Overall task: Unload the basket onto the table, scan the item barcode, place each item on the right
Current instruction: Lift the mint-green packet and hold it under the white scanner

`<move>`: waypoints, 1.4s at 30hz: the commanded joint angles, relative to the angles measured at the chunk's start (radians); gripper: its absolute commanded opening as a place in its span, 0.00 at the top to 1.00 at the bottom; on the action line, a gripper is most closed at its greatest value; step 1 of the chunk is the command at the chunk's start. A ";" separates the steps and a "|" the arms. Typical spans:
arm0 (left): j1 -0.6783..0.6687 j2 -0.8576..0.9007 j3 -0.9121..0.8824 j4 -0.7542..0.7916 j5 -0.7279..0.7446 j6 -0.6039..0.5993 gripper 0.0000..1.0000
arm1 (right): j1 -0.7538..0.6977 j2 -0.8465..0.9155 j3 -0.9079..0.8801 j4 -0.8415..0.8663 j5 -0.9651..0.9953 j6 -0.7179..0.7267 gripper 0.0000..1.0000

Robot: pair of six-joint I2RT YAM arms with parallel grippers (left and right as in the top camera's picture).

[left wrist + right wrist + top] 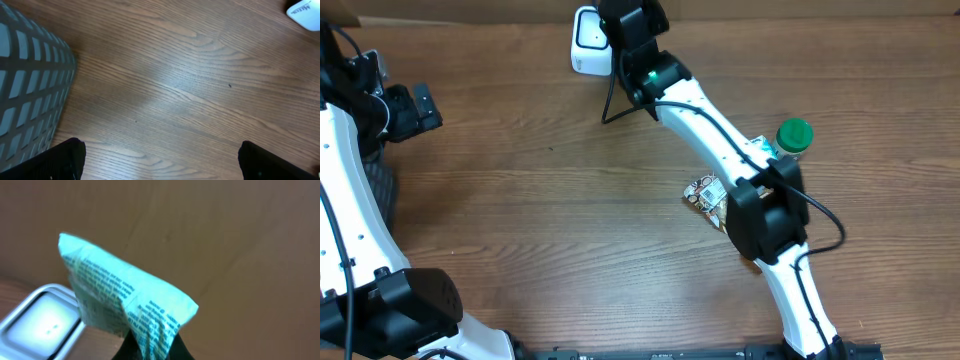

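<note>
The right end effector is pinched tight on the lower edge of a teal packet, which stands up out of the fingers with its printed side toward the wrist camera. Just below and to the left of it sits the white scanner, window lit, near the far edge of the worktop. From overhead the packet is out of frame, past the top edge and beyond the wrist, which hangs right beside the scanner.

The step in hand looks like presenting the code. I can see lines of text but no barcode on the visible face, so it may be on the other side. To do it well, roll the wrist so that the coded face squares up to the window, keep the film flat rather than creased, and hold it steady just above the glass — not touching.

The left end effector hangs spread wide and empty above bare wood, beside a mesh basket. 2 more items wait near the right arm: a green-capped bottle and a patterned pouch.
</note>
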 commanded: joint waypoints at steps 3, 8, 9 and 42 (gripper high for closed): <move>-0.007 0.003 -0.001 0.000 0.004 0.022 0.00 | -0.001 0.105 0.029 0.221 -0.017 -0.575 0.96; -0.007 0.003 -0.001 0.000 0.004 0.022 0.00 | 0.004 0.172 0.029 0.242 -0.061 -0.723 0.96; -0.007 0.003 -0.001 0.000 0.004 0.022 0.00 | 0.006 0.175 0.029 0.245 -0.061 -0.723 0.96; -0.007 0.003 -0.001 0.000 0.004 0.022 0.00 | 0.045 0.177 0.029 0.468 -0.069 -1.125 0.96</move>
